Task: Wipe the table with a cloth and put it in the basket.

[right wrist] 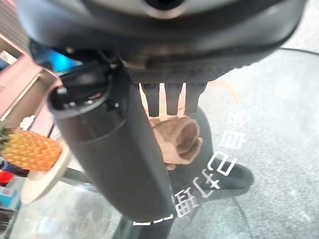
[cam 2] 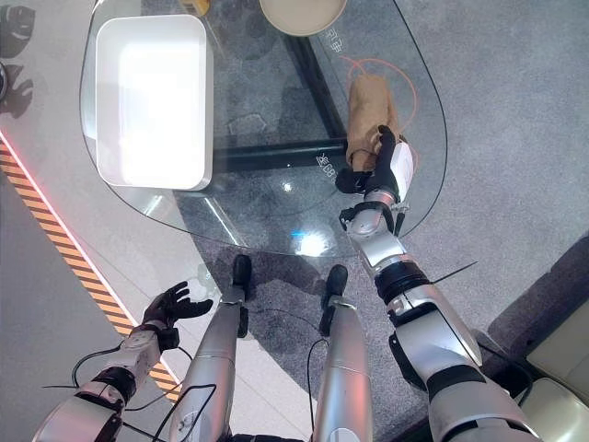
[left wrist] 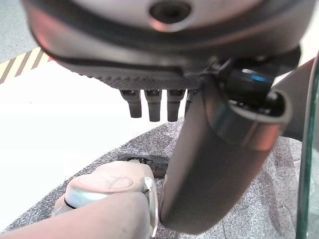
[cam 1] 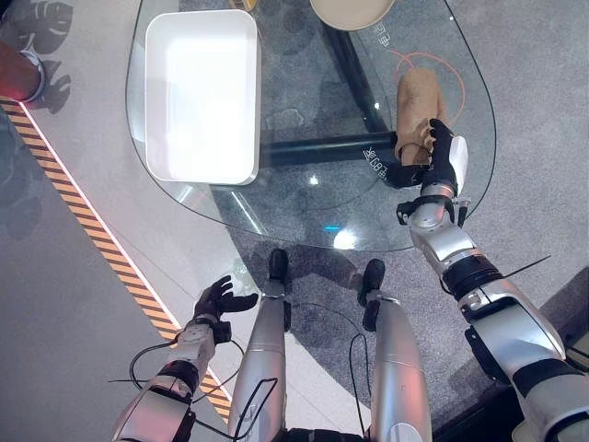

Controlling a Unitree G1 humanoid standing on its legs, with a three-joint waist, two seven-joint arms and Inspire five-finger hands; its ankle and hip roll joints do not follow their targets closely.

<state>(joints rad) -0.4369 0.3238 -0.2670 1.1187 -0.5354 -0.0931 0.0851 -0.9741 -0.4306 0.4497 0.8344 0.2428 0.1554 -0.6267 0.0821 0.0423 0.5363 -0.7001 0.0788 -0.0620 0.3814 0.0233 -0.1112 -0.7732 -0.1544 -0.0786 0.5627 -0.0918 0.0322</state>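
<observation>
Left hand (cam 1: 219,299) idle, fingers loosely spread, low at near left, off the table.
White basket (cam 1: 202,92) sits on the left part of the glass table (cam 1: 304,198), well apart from the tan cloth (cam 1: 419,110) bunched on the right part. Right hand (cam 1: 440,152) rests at the cloth's near end, fingers straight against it, not curled around. Pineapple (right wrist: 30,148) on a round plate (cam 1: 352,11) at the far edge.

Both eye views look straight down from the head, sharing the rounded clear glass table (cam 1: 304,212) and the white rectangular plastic basket (cam 2: 152,101) on it. Each wrist cam sits super close behind its own hand; the right one faces along the tabletop, the left one at the floor.
</observation>
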